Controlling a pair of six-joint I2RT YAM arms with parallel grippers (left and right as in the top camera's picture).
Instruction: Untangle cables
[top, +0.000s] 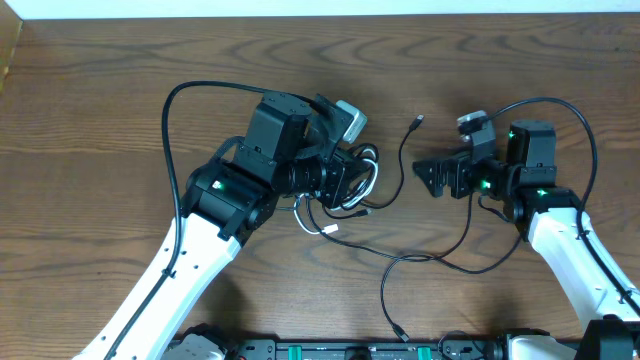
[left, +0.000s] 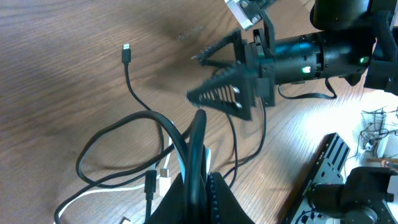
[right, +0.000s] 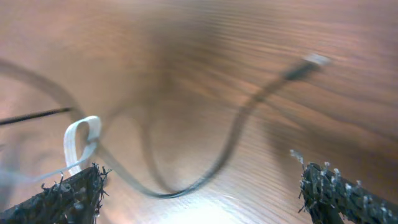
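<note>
Left jaws: clamped on the cable bundle, mid-worktop. Right jaws: spread wide, empty, just right of it. Near: black cord trailing free. Far: plug end loose. I judge the untangling barely begun, with the bundle's loops yet to separate.

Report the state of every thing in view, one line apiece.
left claw: shut on the black cables.
right claw: wide open, empty.
black cables: looped and tangled near the left claw; one plug end lies free.
white cable: hanging from the left claw among the black loops.
</note>
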